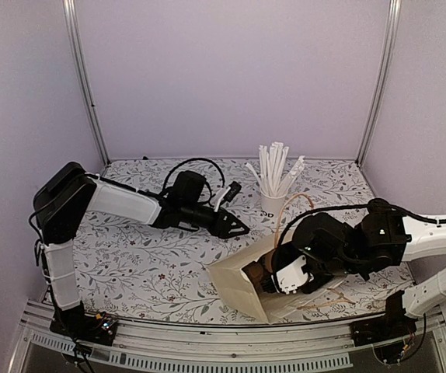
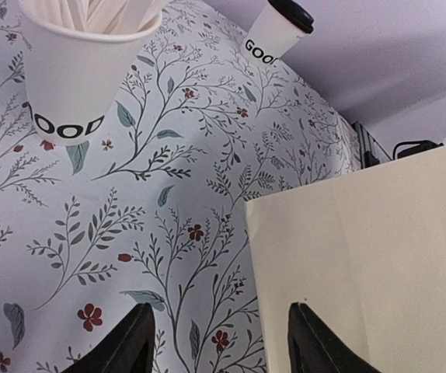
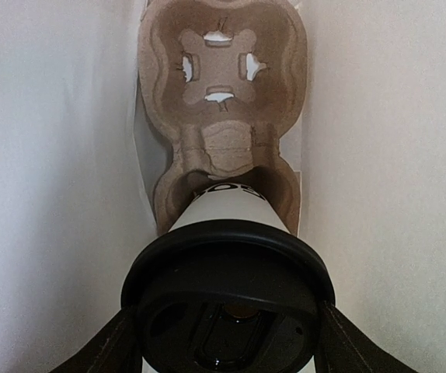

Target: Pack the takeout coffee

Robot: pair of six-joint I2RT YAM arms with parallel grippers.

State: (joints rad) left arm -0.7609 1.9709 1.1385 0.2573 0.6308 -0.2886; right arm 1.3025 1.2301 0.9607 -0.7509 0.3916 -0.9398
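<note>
The takeout coffee [image 3: 231, 214], a white cup with a black lid, lies inside the cream paper bag [image 1: 235, 284]. Its base rests in the near pocket of a brown cardboard cup carrier [image 3: 223, 85]. My right gripper [image 3: 227, 342] reaches into the bag's mouth and is shut on the cup, one finger pressed against each side just below the lid. A second lidded white cup [image 2: 277, 31] stands at the right side of the table. My left gripper [image 2: 223, 342] hovers open over the floral tabletop beside the bag's edge [image 2: 378, 264], with nothing between its fingers.
A white cup full of long white straws [image 1: 273, 190] stands behind the bag, and shows close by in the left wrist view [image 2: 75, 78]. One of the bag's tan handle loops [image 1: 291, 206] rises near it. Walls enclose the floral table [image 1: 130, 264] on three sides.
</note>
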